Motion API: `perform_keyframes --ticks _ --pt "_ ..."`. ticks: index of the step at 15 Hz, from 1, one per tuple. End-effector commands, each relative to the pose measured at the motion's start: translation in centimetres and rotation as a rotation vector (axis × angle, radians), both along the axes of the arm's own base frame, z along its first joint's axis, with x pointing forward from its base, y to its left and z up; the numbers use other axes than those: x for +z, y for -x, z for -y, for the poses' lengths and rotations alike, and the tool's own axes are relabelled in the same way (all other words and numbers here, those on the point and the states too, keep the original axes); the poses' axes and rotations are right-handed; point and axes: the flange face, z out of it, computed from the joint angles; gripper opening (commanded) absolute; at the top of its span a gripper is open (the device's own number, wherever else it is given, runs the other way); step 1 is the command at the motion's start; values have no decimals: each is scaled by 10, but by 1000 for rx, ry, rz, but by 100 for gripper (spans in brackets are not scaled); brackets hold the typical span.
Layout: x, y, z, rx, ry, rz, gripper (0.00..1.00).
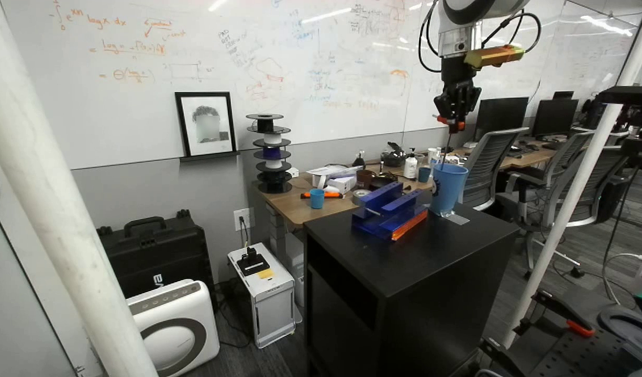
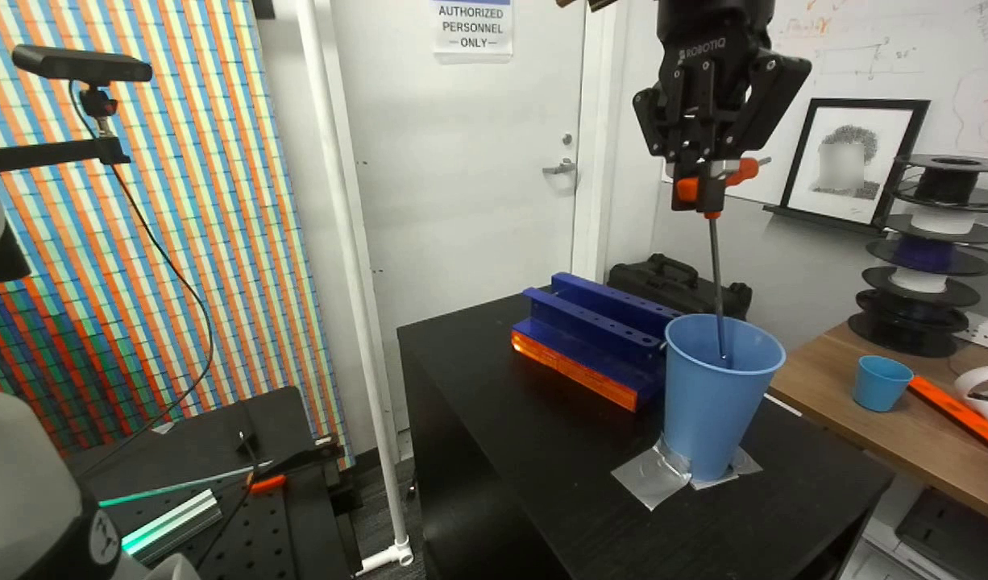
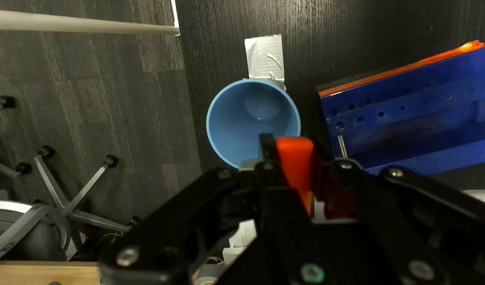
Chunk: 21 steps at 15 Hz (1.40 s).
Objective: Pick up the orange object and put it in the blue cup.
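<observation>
My gripper (image 2: pixel 701 181) is shut on the orange object (image 2: pixel 687 190), which also shows in an exterior view (image 1: pixel 461 126) and in the wrist view (image 3: pixel 296 156) between the fingers. A thin metal shaft (image 2: pixel 716 274) hangs down from it, slightly tilted. In both exterior views its lower end appears within the mouth of the blue cup (image 2: pixel 707 419). The cup stands upright, taped down, and also shows in an exterior view (image 1: pixel 447 189) and the wrist view (image 3: pixel 234 126). The gripper is well above the rim. In the wrist view it covers part of the cup's mouth and hides the shaft.
A dark blue box (image 2: pixel 591 322) with an orange edge stands beside the cup on the black cabinet (image 1: pixel 405 262). Silver tape (image 2: pixel 651 475) holds the cup's base. A cluttered wooden desk (image 1: pixel 300 212) and office chairs (image 1: pixel 486 173) stand beyond the cabinet.
</observation>
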Motion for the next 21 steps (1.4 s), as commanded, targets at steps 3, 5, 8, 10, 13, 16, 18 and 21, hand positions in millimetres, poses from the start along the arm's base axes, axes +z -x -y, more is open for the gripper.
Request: perform_keyframes --ticks 3,5,8,10,13,16,18,21 --pt "-12 -8 1 -40 -65 -30 69" --pt "-13 -4 6 -59 -75 -39 85" --pt "-5 7 19 -85 -81 -41 100" --pt "8 15 26 -96 -83 -28 100" --pt "38 30 31 -108 -83 11 100" --pt "73 45 27 -117 -74 52 100" --pt "59 38 31 -110 -62 35 100" --pt "79 50 29 -113 -61 57 100"
